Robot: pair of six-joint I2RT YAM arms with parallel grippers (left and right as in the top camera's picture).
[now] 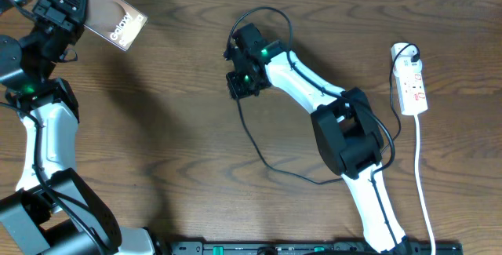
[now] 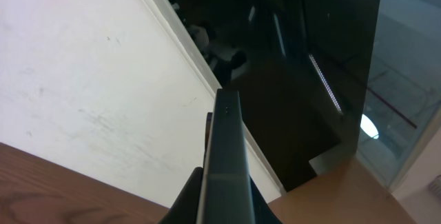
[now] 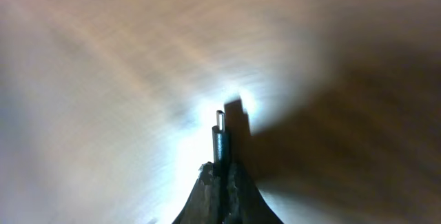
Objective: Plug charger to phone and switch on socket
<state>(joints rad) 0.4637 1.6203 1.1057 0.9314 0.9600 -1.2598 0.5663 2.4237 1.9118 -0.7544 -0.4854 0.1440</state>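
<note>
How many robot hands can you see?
2. The left gripper is at the far-left corner, holding the phone. The right gripper is near the middle, pinching the plug tip of the charger. None seem hidden.

a dark brown wooden table (image 1: 172, 90) meets a scuffed white wall (image 2: 83, 93) beside a dark reflective glass panel (image 2: 310, 45).

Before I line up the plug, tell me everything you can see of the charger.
The charger is a thin black cable lying in loose curves on the wooden table. Its plug tip, a small silvery connector on a black sleeve, juts straight out of the right gripper, shut on the sleeve. The far end runs under that arm and is plugged into the white power strip.
</note>
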